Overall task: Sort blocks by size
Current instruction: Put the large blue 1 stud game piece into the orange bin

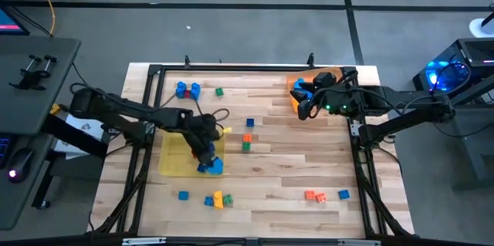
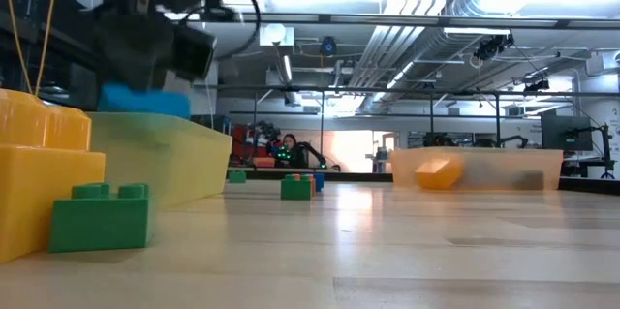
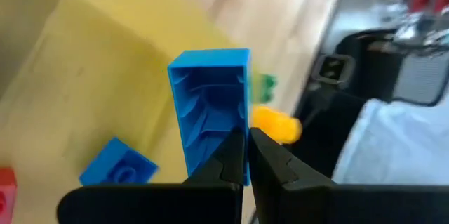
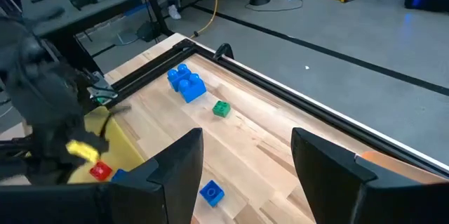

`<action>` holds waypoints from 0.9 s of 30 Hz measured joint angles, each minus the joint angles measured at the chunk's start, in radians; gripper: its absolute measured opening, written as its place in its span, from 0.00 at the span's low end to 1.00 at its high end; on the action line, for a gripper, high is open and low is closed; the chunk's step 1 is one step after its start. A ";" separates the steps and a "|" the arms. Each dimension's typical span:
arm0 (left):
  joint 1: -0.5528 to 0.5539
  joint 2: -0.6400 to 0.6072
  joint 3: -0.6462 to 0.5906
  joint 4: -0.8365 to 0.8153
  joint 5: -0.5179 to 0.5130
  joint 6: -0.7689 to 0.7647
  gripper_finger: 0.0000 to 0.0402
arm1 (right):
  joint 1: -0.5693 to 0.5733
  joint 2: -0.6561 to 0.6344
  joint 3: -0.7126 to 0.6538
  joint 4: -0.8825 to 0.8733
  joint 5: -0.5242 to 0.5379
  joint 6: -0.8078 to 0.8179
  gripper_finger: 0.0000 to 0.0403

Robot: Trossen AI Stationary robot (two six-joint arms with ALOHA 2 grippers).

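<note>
Nearest the low camera, a yellow block with a small green block in front of it stand at the near table edge; from above they sit in a short row with a small blue cube close by. Further along that edge lie two orange blocks and another blue cube. Just behind, the left gripper is over the yellow tray, fingers pinched shut on the thin wall of a large blue block, hollow underside facing the wrist camera. In the low view the block appears held above the tray rim. A second blue block and a red block lie in the tray. Mid-table: a small orange block with a green one touching it, and a blue cube just beyond. Far left corner: a pair of larger blue blocks and a small green cube beside them. Far right: the right gripper hovers at the edge of the orange tray, fingers apart, nothing between them; an orange block lies in that tray.
</note>
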State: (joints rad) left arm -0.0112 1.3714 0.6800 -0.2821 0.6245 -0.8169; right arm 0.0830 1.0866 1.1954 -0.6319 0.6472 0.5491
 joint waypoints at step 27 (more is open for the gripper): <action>0.221 0.495 0.659 0.488 -0.492 0.373 0.00 | 0.000 0.000 0.000 0.692 -0.056 -0.187 0.52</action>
State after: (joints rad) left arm 0.2094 1.8659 1.3390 0.2055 0.1320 -0.4441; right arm 0.0830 1.0866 1.1957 0.0601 0.5915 0.3617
